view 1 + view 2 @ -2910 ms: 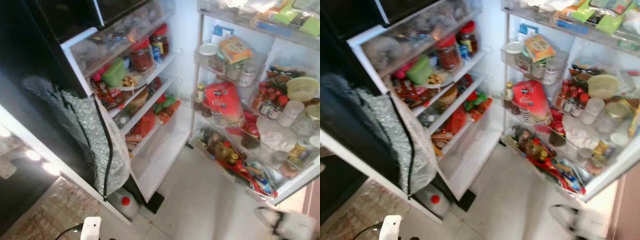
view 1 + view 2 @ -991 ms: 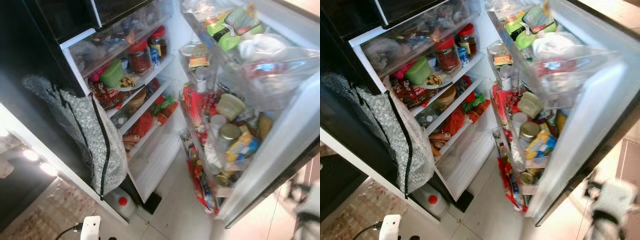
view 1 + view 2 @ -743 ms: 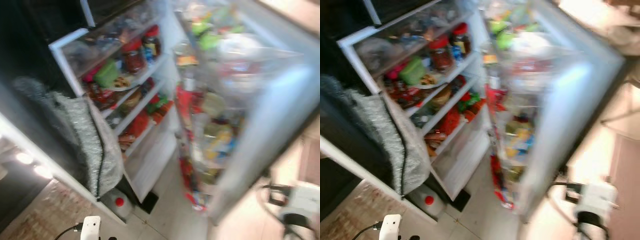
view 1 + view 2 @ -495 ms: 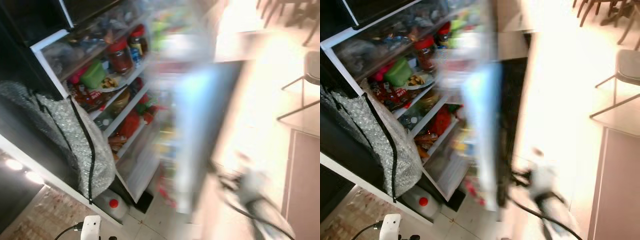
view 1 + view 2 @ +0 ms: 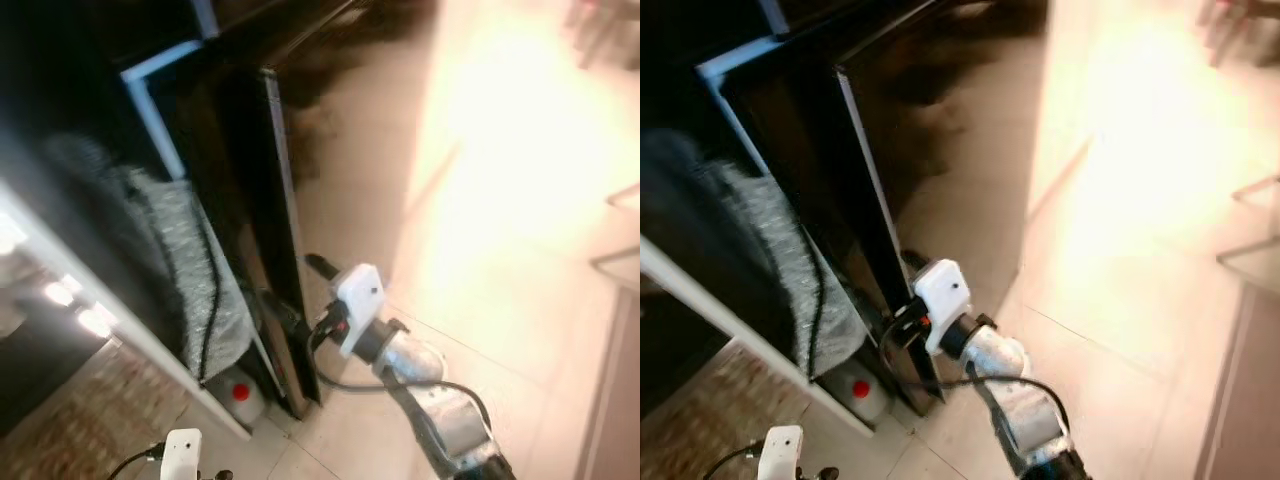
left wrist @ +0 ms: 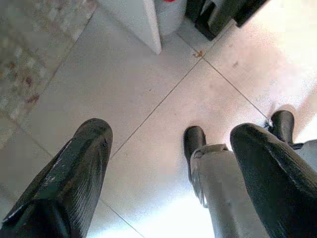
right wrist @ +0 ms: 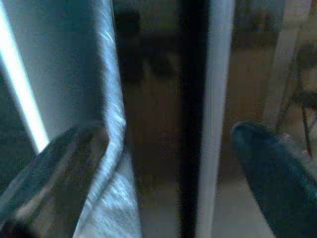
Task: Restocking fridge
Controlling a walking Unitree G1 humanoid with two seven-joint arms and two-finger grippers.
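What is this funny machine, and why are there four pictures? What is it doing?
It is a walking robot that helps at home. Two pictures come from cameras in its head, looking down. There you see its silver right arm, and its right gripper, two long black fingers, is pressed against the edge of the black fridge door, which looks nearly shut. Beside the fridge hangs a grey bubble-wrap bag, and a white jug with a red cap stands on the floor. The other two pictures come from cameras on its wrists. The right wrist one looks along its open fingers at the door edge. The left gripper hangs open over the tiled floor, holding nothing, above the robot's own leg and feet.
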